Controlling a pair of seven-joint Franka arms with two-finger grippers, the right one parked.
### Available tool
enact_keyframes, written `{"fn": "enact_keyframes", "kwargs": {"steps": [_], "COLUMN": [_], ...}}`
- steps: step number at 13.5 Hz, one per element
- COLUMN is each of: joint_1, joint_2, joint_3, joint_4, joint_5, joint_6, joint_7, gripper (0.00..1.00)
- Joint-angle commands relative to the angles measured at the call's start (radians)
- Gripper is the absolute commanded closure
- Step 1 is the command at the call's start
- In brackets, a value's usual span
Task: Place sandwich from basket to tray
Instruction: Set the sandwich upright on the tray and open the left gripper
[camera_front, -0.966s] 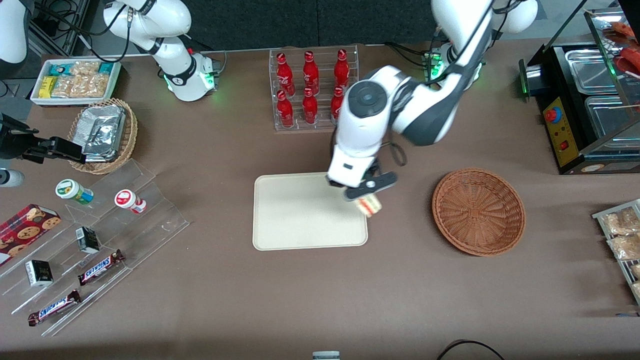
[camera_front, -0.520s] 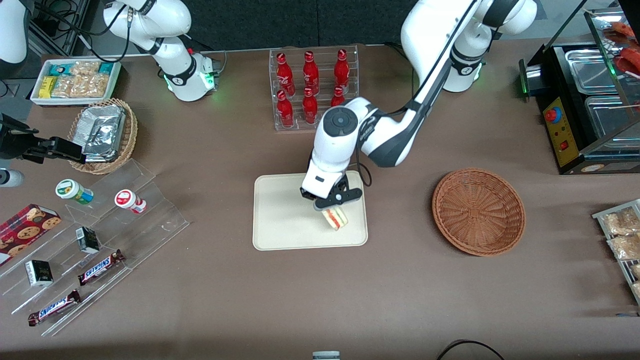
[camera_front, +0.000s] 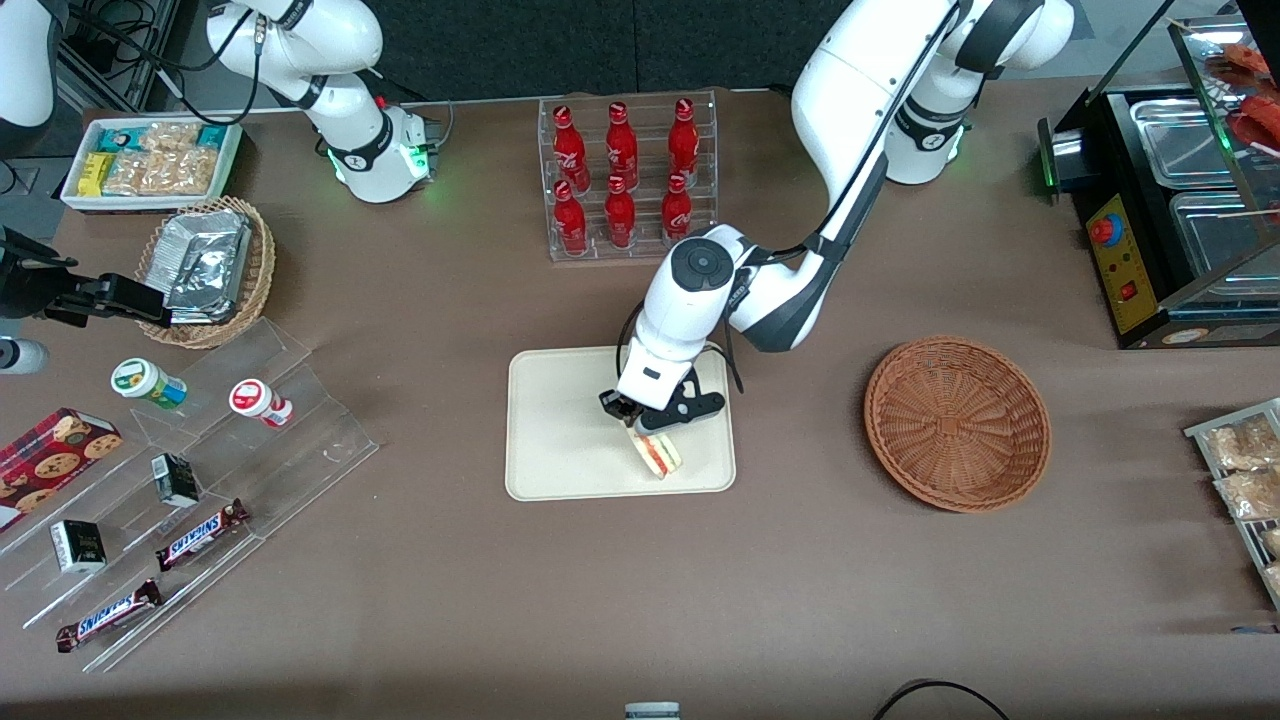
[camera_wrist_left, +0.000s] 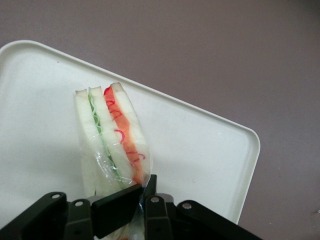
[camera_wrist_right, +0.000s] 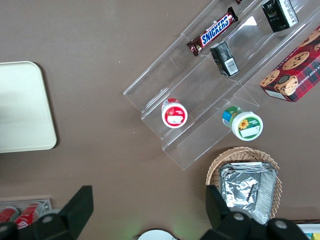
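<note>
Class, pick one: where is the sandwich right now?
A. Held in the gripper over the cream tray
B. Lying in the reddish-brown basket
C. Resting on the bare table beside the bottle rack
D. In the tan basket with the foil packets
A: the gripper is shut on the sandwich above the tray; the basket holds nothing.

White robot arm with dark grey joints and a black gripper.

The arm (camera_front: 850, 120) has glossy white rounded shells, a dark grey round cap on its wrist joint and thin black cables looping beside the wrist. Its gripper (camera_front: 650, 432) is matte black; the fingers (camera_wrist_left: 117, 210) carry small silver screws. Green lights glow at the base.
</note>
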Motion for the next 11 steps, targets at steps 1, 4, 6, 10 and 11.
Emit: {"fn": "enact_keyframes", "kwargs": {"steps": [1, 4, 6, 10, 11], "joint_1": [-0.005, -0.002, -0.005, -0.007, -0.007], "joint_2": [0.009, 0.012, 0.024, 0.039, 0.044], "joint_3": [-0.015, -0.016, -0.016, -0.016, -0.016], "joint_4": [-0.015, -0.014, -0.015, -0.017, -0.018], "joint_5": [-0.023, -0.025, -0.025, -0.023, -0.025], "joint_6": [0.032, 0.035, 0.047, 0.049, 0.049], "joint_7": [0.008, 0.009, 0.009, 0.012, 0.012], "gripper": [1.00, 1.00, 1.00, 0.91, 0.89]}}
